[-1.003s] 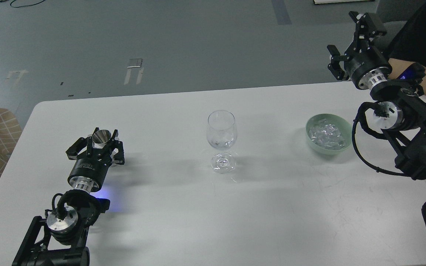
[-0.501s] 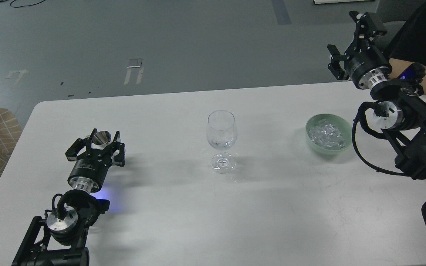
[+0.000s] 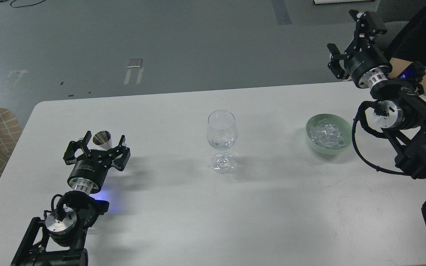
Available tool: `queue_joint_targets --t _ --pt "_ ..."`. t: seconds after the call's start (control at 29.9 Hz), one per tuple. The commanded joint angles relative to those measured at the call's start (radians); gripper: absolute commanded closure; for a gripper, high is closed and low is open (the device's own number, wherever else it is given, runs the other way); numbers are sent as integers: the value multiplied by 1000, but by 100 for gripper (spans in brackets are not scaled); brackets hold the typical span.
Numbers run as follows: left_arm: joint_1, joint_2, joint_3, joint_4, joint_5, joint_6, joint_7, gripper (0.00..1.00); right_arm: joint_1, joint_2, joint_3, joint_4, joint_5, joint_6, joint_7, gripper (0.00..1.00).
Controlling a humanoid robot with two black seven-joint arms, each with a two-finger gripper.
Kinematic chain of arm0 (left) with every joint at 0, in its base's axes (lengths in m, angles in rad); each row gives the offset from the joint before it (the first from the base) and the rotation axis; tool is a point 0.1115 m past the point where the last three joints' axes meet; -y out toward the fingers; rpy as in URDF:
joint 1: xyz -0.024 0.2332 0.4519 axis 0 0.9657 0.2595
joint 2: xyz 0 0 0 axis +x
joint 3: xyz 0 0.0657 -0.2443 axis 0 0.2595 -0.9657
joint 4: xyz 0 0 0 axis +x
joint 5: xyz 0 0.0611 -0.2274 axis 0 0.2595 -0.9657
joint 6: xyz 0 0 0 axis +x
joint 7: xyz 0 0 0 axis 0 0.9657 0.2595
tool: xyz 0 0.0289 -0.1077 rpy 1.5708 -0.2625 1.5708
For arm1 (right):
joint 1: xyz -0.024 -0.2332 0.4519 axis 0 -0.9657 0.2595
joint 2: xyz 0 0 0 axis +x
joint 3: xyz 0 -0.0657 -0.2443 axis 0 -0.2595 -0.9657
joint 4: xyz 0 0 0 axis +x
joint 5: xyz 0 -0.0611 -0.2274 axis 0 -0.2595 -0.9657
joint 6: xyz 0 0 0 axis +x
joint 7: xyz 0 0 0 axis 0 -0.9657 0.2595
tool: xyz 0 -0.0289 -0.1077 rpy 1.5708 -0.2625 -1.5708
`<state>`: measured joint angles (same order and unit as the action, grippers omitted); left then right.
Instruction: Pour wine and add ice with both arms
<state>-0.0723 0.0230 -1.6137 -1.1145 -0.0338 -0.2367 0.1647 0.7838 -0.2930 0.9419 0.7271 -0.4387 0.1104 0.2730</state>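
Since a second ago the left gripper (image 3: 96,146) has drawn back from the small metal cup (image 3: 102,139) and spread wider; its two fingers now stand apart on either side of the cup's near edge, the cup sitting just ahead of them and no longer pinched between them. Whether a fingertip still brushes the cup I cannot tell. The right gripper (image 3: 346,40) has barely shifted: it hangs raised above the far right corner of the desk (image 3: 272,207), fingers spread wide and holding nothing.

Well to the right of the left gripper, near the middle of the desk, stands the clear wine glass (image 3: 222,140), upright. Below and slightly left of the right gripper, well apart from it, sits the pale green bowl (image 3: 310,138) with the ice (image 3: 327,133) heaped inside it. A person's forearm (image 3: 425,79) lies just beyond the right arm's wrist.
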Motion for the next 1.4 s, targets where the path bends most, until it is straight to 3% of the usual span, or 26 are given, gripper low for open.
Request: queue_joint_targets --t 0.0,0.43,0.64,0.74,0.9,1.04,1.14,1.37 --pt "29 2 -2 -8 0 -6 7 2 0 0 0 0 0 0 0 0" --pt "161 51 -18 -111 -14 -6 29 2 -3 -2 1 1 0 0 0 0" --pt "262 57 -26 -212 -12 -9 42 2 -3 -5 1 3 0 0 0 0" --pt "290 118 -40 -238 -9 -13 52 2 -3 -11 0 3 0 0 0 0" --pt "292 282 -46 -232 -3 -39 65 2 -6 -11 1 5 0 0 0 0" --pt "290 447 -58 -206 21 -188 62 2 -9 -11 1 5 2 0 0 0" --pt "270 511 -83 -159 75 -252 47 2 -9 -9 0 6 0 0 0 0" --pt "54 528 -115 -58 373 -252 9 2 -6 -11 -3 6 -3 -14 3 0"
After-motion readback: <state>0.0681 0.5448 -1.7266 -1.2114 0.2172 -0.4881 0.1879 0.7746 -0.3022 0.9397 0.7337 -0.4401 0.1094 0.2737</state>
